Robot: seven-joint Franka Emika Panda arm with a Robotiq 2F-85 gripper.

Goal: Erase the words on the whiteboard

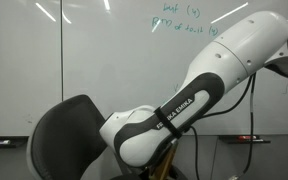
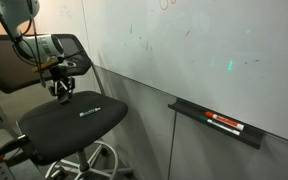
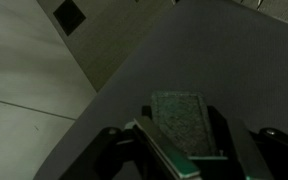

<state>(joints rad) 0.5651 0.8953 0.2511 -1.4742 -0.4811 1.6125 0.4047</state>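
Hand (image 2: 62,90) is low over the chair seat (image 2: 79,118), its fingers clamped on the eraser (image 3: 184,122). The words (image 1: 184,22) stand high on the whiteboard (image 1: 104,60), well above the hand. In my judgement the coming move must be to open and release the eraser on the chair seat.

A white arm (image 1: 199,95) with a black band is shown in an exterior view, stretched from the upper right of the frame down to a bent joint at lower centre. In an exterior view the gripper (image 2: 64,90) is seen at upper left, pointed downward. In the wrist view its fingers (image 3: 134,140) are pressed against both sides of an eraser (image 3: 182,122) at lower centre.
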